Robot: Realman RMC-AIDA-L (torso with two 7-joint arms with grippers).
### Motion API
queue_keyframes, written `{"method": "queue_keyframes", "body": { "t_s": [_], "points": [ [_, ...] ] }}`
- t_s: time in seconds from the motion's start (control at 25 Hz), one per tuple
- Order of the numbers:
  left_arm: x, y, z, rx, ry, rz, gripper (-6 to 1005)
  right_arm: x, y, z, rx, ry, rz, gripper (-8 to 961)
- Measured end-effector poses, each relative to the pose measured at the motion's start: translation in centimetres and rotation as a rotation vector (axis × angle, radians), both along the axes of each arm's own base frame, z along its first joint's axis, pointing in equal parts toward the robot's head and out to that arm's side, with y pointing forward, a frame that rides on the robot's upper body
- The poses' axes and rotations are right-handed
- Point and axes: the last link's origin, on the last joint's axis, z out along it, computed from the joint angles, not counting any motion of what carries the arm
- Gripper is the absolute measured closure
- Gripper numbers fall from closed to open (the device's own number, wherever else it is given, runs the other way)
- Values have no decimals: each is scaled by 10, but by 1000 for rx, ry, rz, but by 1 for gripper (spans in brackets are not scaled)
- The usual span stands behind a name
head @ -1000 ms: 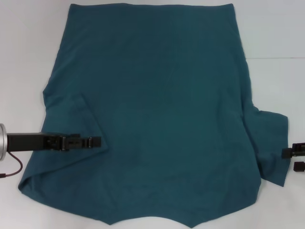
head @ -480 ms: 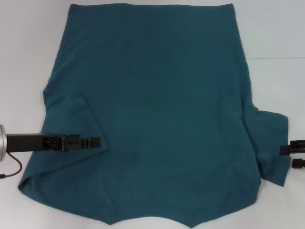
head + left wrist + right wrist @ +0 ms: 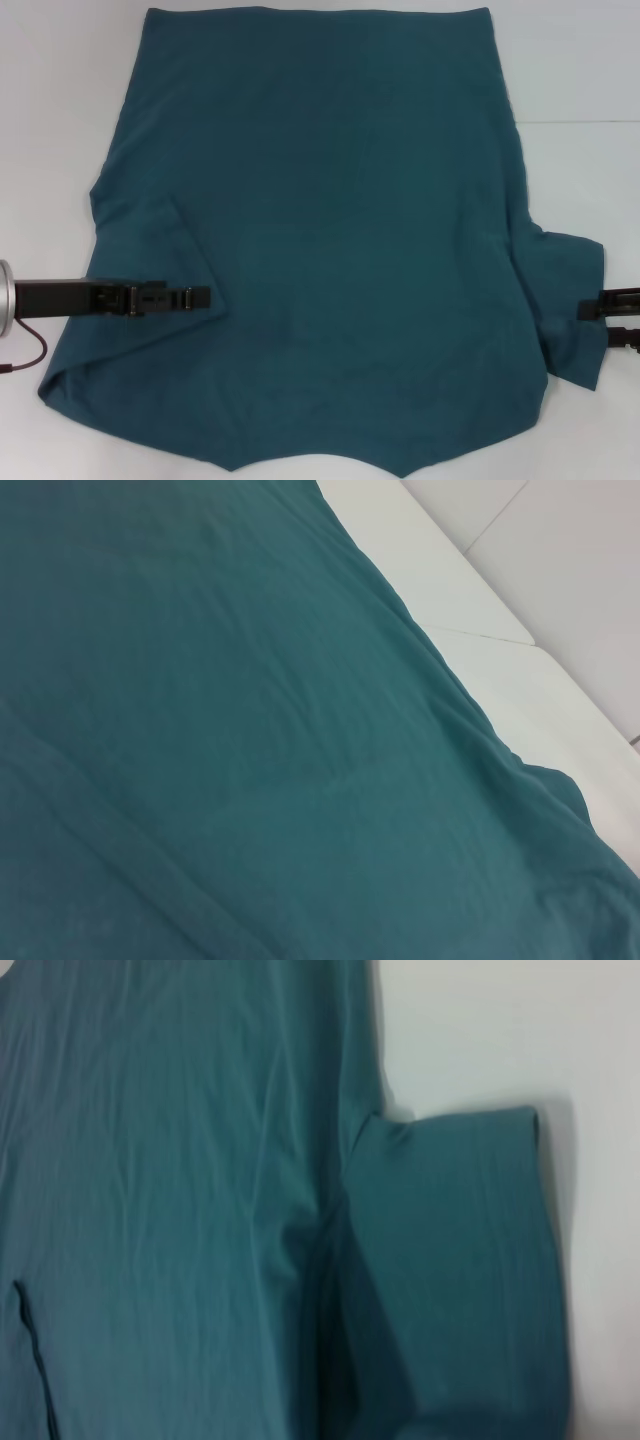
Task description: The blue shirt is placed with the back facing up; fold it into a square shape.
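Across the white table (image 3: 50, 120) the blue shirt (image 3: 320, 220) lies spread flat and fills most of the head view. Its near edge lies just inside the frame at the bottom, with what is probably the neckline in view. The left sleeve is folded in over the body; the right sleeve (image 3: 570, 300) lies spread outward on the table.

The left gripper (image 3: 197, 296) reaches in from the left edge, over the folded sleeve. Its fingers are fully open, so no cloth is pinched between them. The left wrist view shows only fabric and table, no fingers.

The right gripper (image 3: 610, 320) is cut off by the right edge at the outer hem of the right sleeve. Two dark fingers show with a gap between them, one above the other; nothing is seen held. The right wrist view shows the sleeve (image 3: 460, 1270) and shirt body, no fingers.

No label, brand or writing is readable anywhere.
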Motion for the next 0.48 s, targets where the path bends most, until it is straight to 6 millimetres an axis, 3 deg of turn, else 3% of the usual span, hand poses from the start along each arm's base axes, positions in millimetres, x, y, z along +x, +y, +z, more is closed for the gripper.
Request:
{"method": "queue_keyframes", "body": {
  "t_s": [0.48],
  "points": [
    [1, 1, 1, 10, -8, -1, 37, -8, 6, -9, 13, 13, 35, 438]
  ]
}}
